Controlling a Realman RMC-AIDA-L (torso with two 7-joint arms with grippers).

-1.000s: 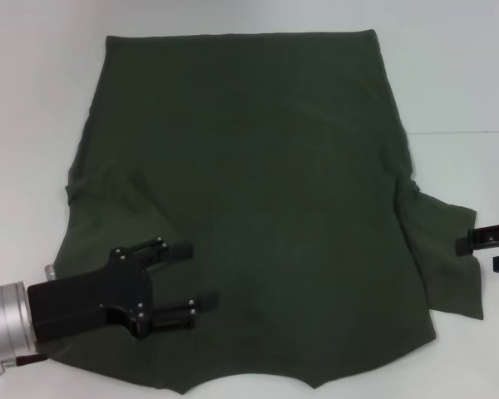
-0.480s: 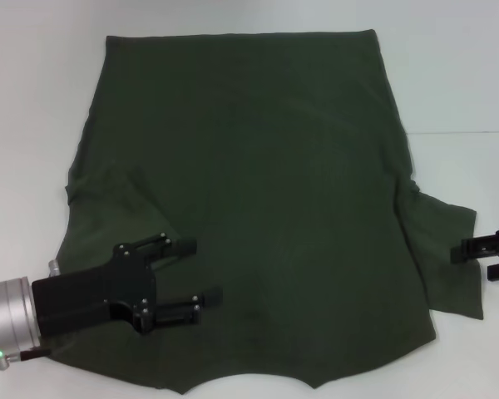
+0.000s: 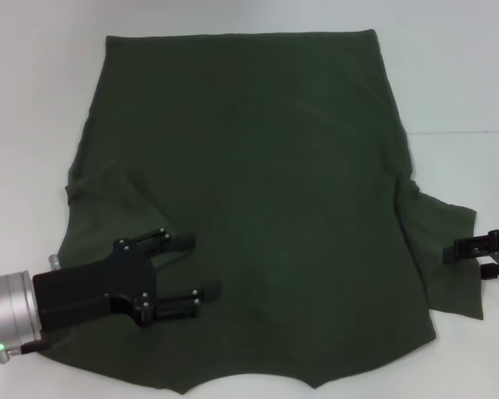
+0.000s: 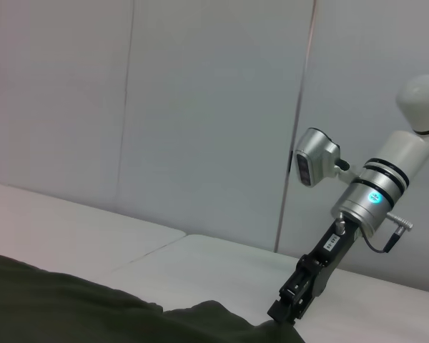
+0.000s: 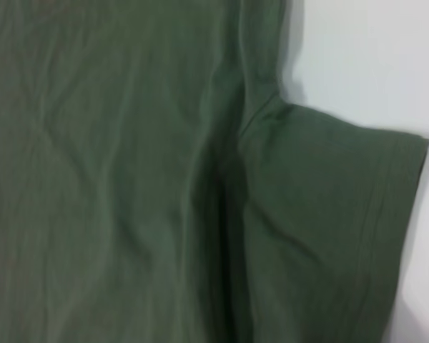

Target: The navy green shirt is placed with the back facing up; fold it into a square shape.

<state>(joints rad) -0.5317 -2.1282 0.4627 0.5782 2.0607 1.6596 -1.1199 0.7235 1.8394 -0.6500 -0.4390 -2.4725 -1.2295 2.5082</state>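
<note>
The navy green shirt (image 3: 258, 166) lies spread flat on the white table, hem at the far side and collar at the near edge. My left gripper (image 3: 201, 266) hovers over the shirt's near left shoulder area, open, with nothing between its fingers. At the right edge, my right gripper (image 3: 459, 249) reaches in over the outer edge of the right sleeve (image 3: 449, 274), its fingers apart. The left wrist view shows the right gripper (image 4: 286, 314) low at the cloth's (image 4: 57, 314) edge. In the right wrist view the sleeve (image 5: 329, 236) and the body of the shirt (image 5: 114, 179) fill the picture.
The white table (image 3: 449, 75) shows around the shirt at the far side, left and right. A seam line (image 3: 466, 132) crosses the table on the right. Grey wall panels (image 4: 200, 107) stand behind the table in the left wrist view.
My right gripper has moved down and slightly left, over the outer edge of the right sleeve. The left gripper has barely shifted. The shirt lies as before.
</note>
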